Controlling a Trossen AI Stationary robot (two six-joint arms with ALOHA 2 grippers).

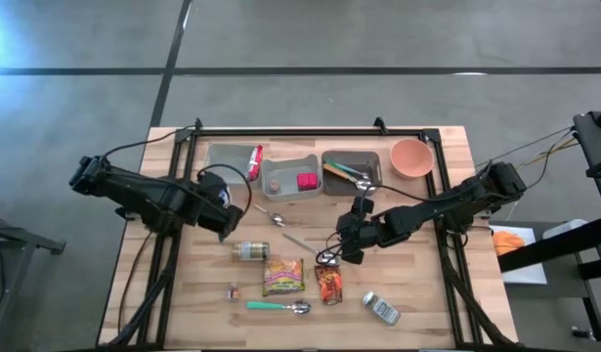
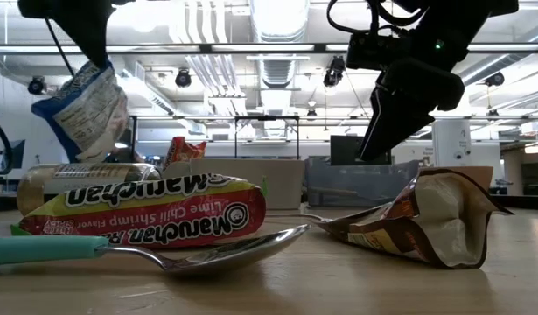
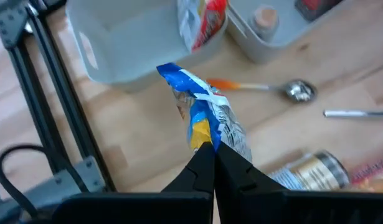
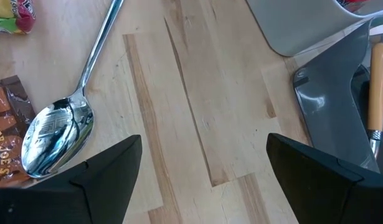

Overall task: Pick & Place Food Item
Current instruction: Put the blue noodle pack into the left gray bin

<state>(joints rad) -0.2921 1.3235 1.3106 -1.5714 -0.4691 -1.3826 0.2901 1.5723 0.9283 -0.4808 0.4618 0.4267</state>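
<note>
Blue-white packet (image 3: 200, 115) pinched by left end effector (image 3: 213, 152), label unreadable, maybe chips | right end effector (image 4: 203, 155) open over table (image 4: 197, 93)

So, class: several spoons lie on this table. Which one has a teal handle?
The spoon at the table's front edge, below the ramen packet. The others have metal or orange handles.
</note>
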